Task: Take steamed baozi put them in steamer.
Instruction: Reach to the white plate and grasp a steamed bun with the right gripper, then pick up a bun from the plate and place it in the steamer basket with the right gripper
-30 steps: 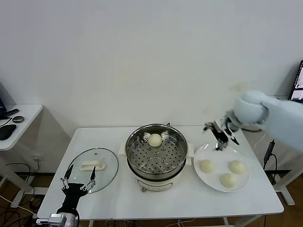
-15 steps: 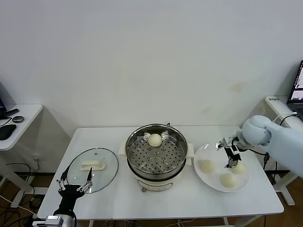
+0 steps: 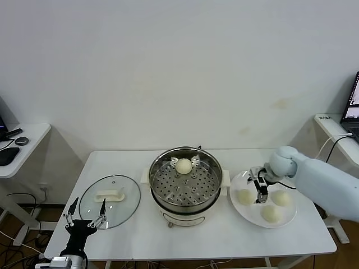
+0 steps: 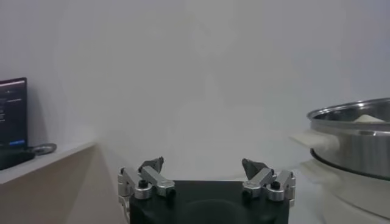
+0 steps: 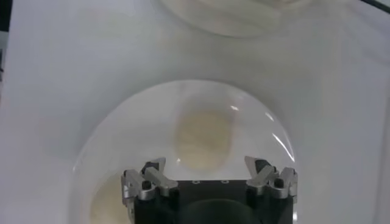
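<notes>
The steamer [image 3: 185,185] is taken as the landmark: a shiny steel pot on a white base, set at the middle of the white table [image 3: 140,230]. One steamed baozi [image 3: 183,165] is seen on the perforated tray inside it, near the far rim. A white plate [image 3: 241,212] lies just to the right of the steamer, and three more buns are carried on it: one nearest the steamer [image 3: 244,196], one farthest from it [image 3: 280,197], and one toward the table's front edge [image 3: 270,213].

The right gripper [image 3: 261,189] is held low over the plate, between the two rear buns, with its fingers spread apart and nothing clasped. In the right wrist view a bun [image 5: 202,139] is framed just ahead of the parted fingertips [image 5: 152,167].

A round glass lid [image 3: 109,194] with a white handle is laid flat to the left of the steamer. The left gripper [image 3: 85,218] is parked at the table's front edge beside the lid, its fingers likewise apart and empty.
</notes>
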You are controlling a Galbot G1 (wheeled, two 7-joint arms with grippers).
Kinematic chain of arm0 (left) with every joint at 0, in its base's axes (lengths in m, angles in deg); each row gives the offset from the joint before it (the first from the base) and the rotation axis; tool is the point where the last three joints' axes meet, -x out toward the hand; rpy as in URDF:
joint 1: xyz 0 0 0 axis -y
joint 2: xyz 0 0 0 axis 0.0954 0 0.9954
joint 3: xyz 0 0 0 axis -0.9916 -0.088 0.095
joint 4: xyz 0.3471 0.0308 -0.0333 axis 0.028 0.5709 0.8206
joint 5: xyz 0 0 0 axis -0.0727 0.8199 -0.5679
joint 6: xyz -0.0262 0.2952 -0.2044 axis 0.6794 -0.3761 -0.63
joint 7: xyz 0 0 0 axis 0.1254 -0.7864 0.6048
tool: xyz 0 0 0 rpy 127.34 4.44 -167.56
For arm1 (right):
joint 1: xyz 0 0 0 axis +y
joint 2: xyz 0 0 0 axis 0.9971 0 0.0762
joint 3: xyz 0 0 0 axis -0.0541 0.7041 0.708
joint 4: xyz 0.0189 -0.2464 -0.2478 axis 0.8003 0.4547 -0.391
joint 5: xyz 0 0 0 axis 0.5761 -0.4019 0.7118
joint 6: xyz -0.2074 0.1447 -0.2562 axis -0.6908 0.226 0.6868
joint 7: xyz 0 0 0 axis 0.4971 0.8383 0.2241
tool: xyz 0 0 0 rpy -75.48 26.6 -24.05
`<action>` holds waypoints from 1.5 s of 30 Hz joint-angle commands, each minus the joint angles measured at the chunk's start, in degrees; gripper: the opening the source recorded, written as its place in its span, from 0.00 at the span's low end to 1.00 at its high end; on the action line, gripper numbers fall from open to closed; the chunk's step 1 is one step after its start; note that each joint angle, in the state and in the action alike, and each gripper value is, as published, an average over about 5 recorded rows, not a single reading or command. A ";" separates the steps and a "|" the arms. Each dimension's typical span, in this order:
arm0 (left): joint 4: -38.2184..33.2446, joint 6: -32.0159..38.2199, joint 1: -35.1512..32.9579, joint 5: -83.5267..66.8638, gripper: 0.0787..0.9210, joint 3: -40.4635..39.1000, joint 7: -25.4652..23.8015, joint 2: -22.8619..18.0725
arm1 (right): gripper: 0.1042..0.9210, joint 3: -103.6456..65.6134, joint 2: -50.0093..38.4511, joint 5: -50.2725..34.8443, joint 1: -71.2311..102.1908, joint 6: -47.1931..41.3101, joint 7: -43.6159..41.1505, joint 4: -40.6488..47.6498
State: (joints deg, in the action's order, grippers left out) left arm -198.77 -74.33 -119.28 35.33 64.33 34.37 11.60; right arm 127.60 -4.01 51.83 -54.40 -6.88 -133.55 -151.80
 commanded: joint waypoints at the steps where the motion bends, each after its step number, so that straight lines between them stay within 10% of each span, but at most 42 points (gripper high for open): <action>1: 0.04 0.02 0.03 0.03 0.88 0.07 0.07 -0.05 | 0.88 -2.35 4.66 1.70 2.88 0.39 0.29 5.36; 9: 0.24 0.04 0.12 0.01 0.88 0.05 0.08 -0.05 | 0.87 -3.01 5.36 2.37 3.45 -1.38 0.06 5.84; 28: -0.30 0.10 0.21 -0.60 0.88 0.25 0.23 -0.12 | 0.43 -0.64 -1.03 -2.39 -3.33 -2.75 -3.01 -1.06; 45: 0.83 -0.02 2.84 -1.56 0.88 -1.04 0.34 1.39 | 0.43 28.84 0.60 -32.35 -51.33 -12.01 -1.95 -14.39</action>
State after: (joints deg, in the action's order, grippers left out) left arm -198.31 -74.33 -117.29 33.84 63.50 34.66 12.72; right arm 141.30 -7.55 35.04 -81.29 -14.06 -136.69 -160.70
